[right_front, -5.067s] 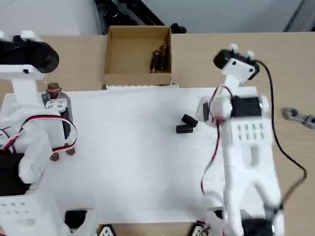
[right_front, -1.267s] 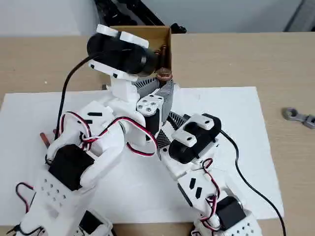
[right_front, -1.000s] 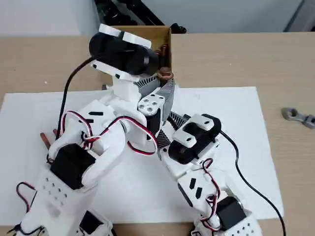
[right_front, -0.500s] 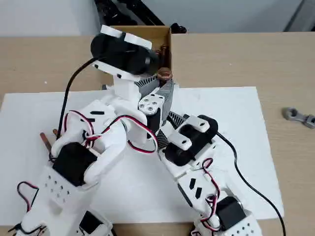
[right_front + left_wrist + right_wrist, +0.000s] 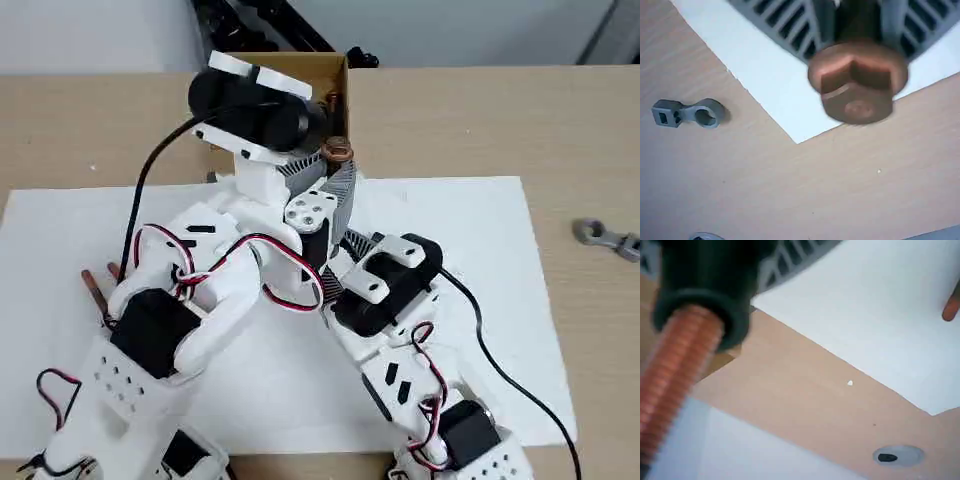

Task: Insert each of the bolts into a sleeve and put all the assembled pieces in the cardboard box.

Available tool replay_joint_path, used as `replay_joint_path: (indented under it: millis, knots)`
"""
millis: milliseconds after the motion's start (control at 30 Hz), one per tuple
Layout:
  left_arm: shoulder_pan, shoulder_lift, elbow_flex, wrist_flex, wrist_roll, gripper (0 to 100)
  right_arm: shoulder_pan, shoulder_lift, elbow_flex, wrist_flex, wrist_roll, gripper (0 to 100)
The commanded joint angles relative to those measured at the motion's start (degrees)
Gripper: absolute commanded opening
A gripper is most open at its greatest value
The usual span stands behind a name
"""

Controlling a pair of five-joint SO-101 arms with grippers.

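The bolt [image 5: 857, 82] sits just short of the cardboard box [image 5: 300, 62], above the white mat's [image 5: 470, 260] far edge. The left gripper [image 5: 337, 178] is clenched on it, and I see its hex head end-on with the shank hidden. The right gripper [image 5: 348, 240] grasps the black sleeve [image 5: 705, 290], with copper thread sticking out of its end. From above, the joint between the two is buried under both arms. The left arm blocks most of the box, so I only make out a copper piece [image 5: 330, 100] at its right wall. Two more bolts lie half-hidden at the mat's left. A grey wrench [image 5: 600, 235] rests on the table [image 5: 480, 120], well apart.
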Motion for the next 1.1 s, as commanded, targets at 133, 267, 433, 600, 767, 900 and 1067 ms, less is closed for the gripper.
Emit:
replay_joint_path:
  millis: [133,267,433,600,767,900,1067]
  knots:
    - [-0.09,-0.97,-0.22,-1.67,-0.09,1,-0.13,0.40,-1.49,0.22,0.44,0.4]
    - [-0.09,-0.97,-0.22,-1.67,-0.09,1,-0.22,0.40,-2.64,5.49,0.44,0.3]
    - [-0.09,-0.97,-0.22,-1.76,-0.09,1,-0.22,0.40,-4.31,6.99,0.35,0.3]
    - [-0.09,-1.23,-0.22,-1.41,-0.09,1,-0.13,0.40,-4.22,6.81,0.35,0.3]
    - [-0.09,-1.32,-0.22,-1.41,0.00,1,-0.13,0.40,-4.22,6.46,0.35,0.3]
    - [-0.09,-1.41,1.63,-1.58,0.00,1,-0.13,0.31,-4.22,6.46,0.35,0.3]
    - [-0.09,-1.49,2.86,-1.76,0.18,1,-0.13,0.31,-4.22,6.37,0.26,0.3]
